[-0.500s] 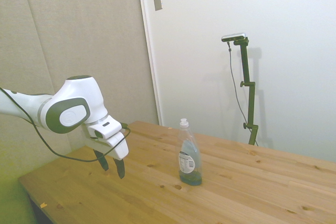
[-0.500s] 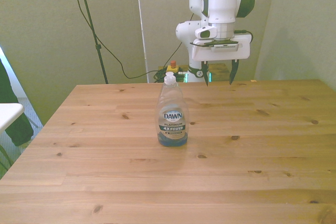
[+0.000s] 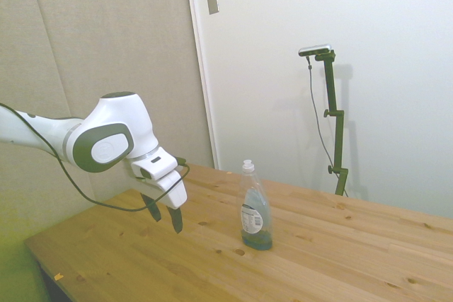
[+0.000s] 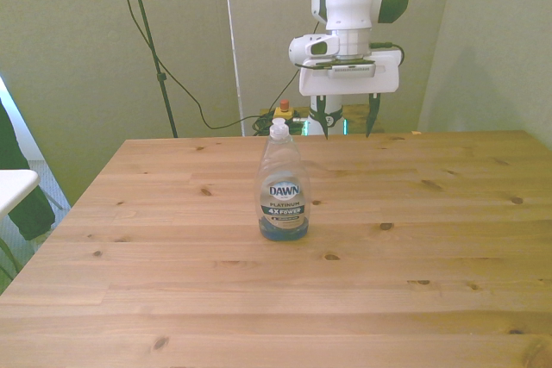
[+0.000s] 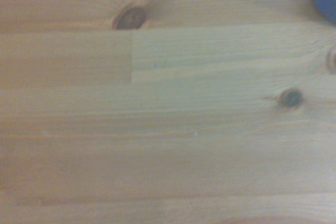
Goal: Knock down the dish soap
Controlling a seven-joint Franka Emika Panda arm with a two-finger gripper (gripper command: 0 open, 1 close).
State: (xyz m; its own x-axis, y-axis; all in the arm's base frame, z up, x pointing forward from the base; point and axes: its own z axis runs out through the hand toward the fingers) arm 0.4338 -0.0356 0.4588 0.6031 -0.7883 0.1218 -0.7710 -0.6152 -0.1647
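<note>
Over the last half second our gripper (image 4: pixel 348 123) has shifted toward the dish soap (image 4: pixel 283 185), and in the side view its fingers (image 3: pixel 176 221) now hang closer to the bottle than before; the jaws stay spread, holding nothing. In the front view the gripper sits at about one o'clock from the bottle, near it but not touching, low over the table (image 4: pixel 431 299). The bottle stands upright near the middle of the table, blue-green liquid in its lower part and white cap on top. We judge this as the approach for a sideways push, with the knock not yet made. The label reads "DAWN", then "PLATINUM" and "4X POWER"; the smaller print below is too small to read.
</note>
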